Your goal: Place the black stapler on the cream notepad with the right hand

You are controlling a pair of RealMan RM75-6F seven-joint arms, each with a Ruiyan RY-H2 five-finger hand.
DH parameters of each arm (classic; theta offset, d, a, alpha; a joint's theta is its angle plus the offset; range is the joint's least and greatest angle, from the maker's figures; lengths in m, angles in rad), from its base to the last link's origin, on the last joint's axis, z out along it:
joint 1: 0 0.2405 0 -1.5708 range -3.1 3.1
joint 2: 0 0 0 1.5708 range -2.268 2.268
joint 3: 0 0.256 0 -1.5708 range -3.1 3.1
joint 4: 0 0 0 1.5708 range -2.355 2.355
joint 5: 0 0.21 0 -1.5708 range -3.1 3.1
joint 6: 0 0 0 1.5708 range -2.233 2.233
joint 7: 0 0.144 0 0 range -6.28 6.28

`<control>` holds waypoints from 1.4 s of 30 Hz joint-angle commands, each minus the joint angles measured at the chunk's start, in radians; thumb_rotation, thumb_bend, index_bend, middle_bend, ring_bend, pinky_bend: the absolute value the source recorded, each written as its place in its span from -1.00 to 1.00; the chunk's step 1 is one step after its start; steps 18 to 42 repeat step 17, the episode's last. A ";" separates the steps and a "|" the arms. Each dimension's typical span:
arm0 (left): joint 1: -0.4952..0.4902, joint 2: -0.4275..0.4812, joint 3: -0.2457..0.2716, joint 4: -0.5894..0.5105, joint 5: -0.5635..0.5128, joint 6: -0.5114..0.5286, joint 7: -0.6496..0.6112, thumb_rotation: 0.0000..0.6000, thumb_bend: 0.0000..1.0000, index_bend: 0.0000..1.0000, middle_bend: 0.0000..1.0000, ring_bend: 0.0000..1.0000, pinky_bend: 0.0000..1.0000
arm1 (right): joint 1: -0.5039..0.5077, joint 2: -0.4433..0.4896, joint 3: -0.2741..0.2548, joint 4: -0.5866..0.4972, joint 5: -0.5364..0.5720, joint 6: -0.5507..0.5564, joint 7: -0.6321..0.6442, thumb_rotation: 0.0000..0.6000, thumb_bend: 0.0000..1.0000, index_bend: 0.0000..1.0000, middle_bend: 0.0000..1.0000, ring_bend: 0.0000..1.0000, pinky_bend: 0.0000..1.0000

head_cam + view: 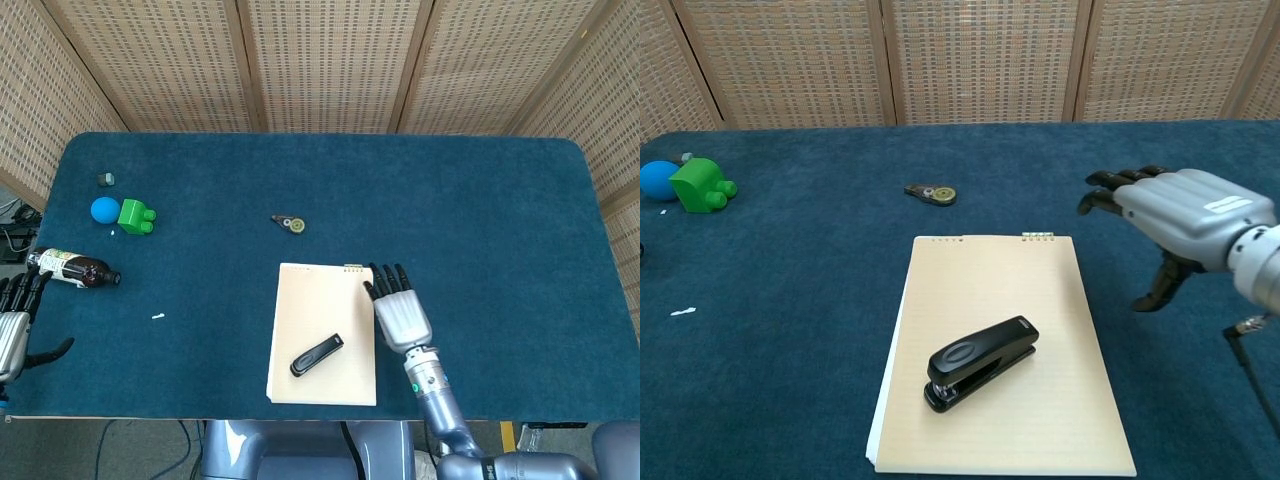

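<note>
placing step looks finished: black stapler (pixel 981 362) lying flat on the cream notepad (pixel 992 275), toward the desk's near edge. right hand (pixel 1180 215) beside the pad, fingers spread, holding nothing. next, probably just parking the arm.
</note>
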 commanded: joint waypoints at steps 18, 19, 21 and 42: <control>0.003 -0.029 0.009 0.011 0.029 0.020 0.020 1.00 -0.55 -1.00 -1.00 -1.00 -1.00 | -0.296 0.264 -0.193 0.186 -0.320 0.179 0.583 1.00 -0.75 -0.68 -1.00 -1.00 -1.00; 0.003 -0.029 0.009 0.011 0.029 0.020 0.020 1.00 -0.55 -1.00 -1.00 -1.00 -1.00 | -0.296 0.264 -0.193 0.186 -0.320 0.179 0.583 1.00 -0.75 -0.68 -1.00 -1.00 -1.00; 0.003 -0.029 0.009 0.011 0.029 0.020 0.020 1.00 -0.55 -1.00 -1.00 -1.00 -1.00 | -0.296 0.264 -0.193 0.186 -0.320 0.179 0.583 1.00 -0.75 -0.68 -1.00 -1.00 -1.00; 0.003 -0.029 0.009 0.011 0.029 0.020 0.020 1.00 -0.55 -1.00 -1.00 -1.00 -1.00 | -0.296 0.264 -0.193 0.186 -0.320 0.179 0.583 1.00 -0.75 -0.68 -1.00 -1.00 -1.00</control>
